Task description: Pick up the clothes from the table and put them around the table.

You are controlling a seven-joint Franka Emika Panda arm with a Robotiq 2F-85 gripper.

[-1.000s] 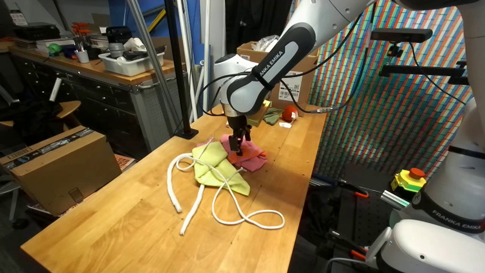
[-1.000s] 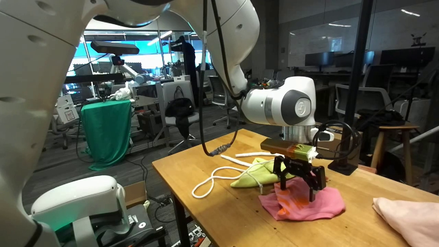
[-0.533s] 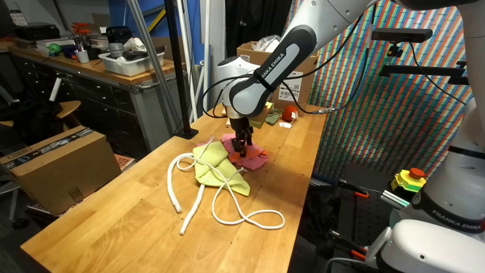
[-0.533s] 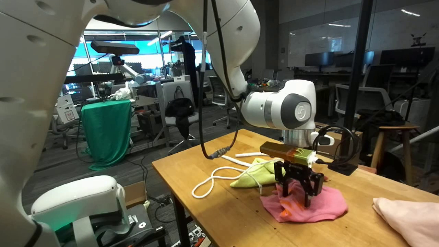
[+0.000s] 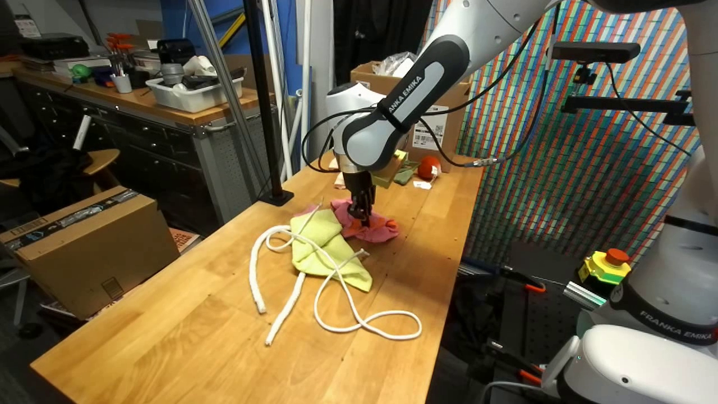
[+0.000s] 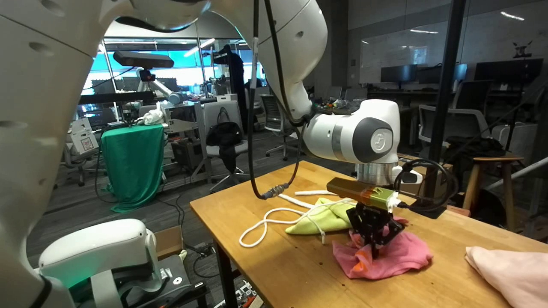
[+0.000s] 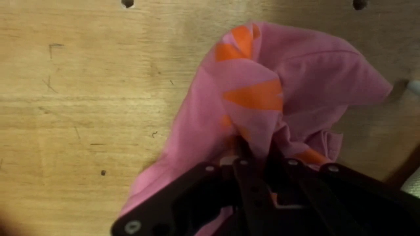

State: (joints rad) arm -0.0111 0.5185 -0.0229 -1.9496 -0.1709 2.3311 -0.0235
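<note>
On table (image 5: 190, 331), lengthwise aslant, pink cloth (image 6: 394, 259) in end effector's (image 7: 258, 149) grip, corner toward cord (image 7: 415, 87).

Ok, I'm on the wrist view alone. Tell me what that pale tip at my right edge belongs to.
Observer: It is the end of a thin white cord, looped on the table.
Operator: Report what else that cord touches.
Observer: It runs across the top of the yellow-green cloth, as both exterior views show.
Operator: Noted. Name another cloth outside my picture.
Observer: A pale pink cloth lies apart from your pink-and-orange cloth, at the right edge of an exterior view.
</note>
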